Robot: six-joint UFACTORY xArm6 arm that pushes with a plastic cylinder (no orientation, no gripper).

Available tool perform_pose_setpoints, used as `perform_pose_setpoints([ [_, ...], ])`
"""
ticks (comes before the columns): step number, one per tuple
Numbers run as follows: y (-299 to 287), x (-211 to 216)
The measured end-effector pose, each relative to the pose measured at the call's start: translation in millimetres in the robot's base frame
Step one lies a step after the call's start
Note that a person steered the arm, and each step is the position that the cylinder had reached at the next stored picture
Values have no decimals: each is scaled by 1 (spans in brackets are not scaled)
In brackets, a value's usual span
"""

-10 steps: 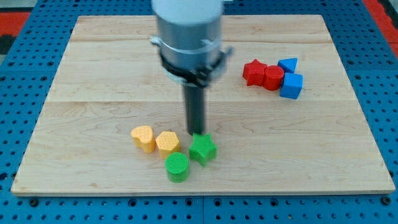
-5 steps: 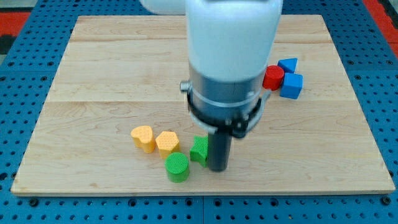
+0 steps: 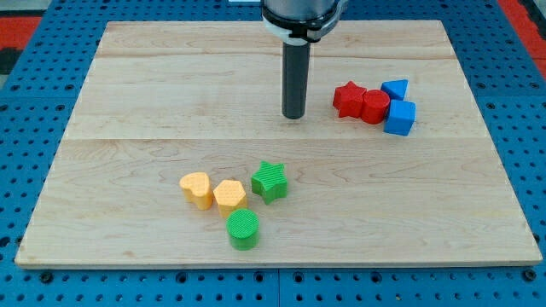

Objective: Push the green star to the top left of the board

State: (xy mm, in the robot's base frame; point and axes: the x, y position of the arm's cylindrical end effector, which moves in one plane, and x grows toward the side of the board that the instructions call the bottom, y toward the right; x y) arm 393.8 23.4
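The green star [image 3: 270, 181] lies on the wooden board [image 3: 128, 102], below its middle, just right of a yellow block [image 3: 229, 196] and above the green cylinder [image 3: 243, 228]. My tip [image 3: 293, 115] rests on the board well above the star and slightly to its right, apart from every block. The top left of the board is bare wood.
Another yellow block [image 3: 196, 189] sits left of the first. At the view's right, a red star [image 3: 347, 99], a red cylinder [image 3: 374, 106], a blue cube [image 3: 399, 118] and a small blue block [image 3: 394, 88] form a cluster close to my tip's right.
The tip went from above the green star, round to its right side, then away toward the view's top. The star has shifted a little up and left.
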Motion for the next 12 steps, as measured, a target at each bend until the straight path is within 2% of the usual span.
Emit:
perform_pose_setpoints([
  [1, 1, 4],
  [2, 41, 41],
  [3, 35, 105],
  [4, -18, 118],
  [5, 1, 139],
  [6, 2, 142],
  [7, -44, 143],
  [8, -84, 127],
  [9, -113, 73],
  [10, -173, 28],
  [12, -194, 44],
])
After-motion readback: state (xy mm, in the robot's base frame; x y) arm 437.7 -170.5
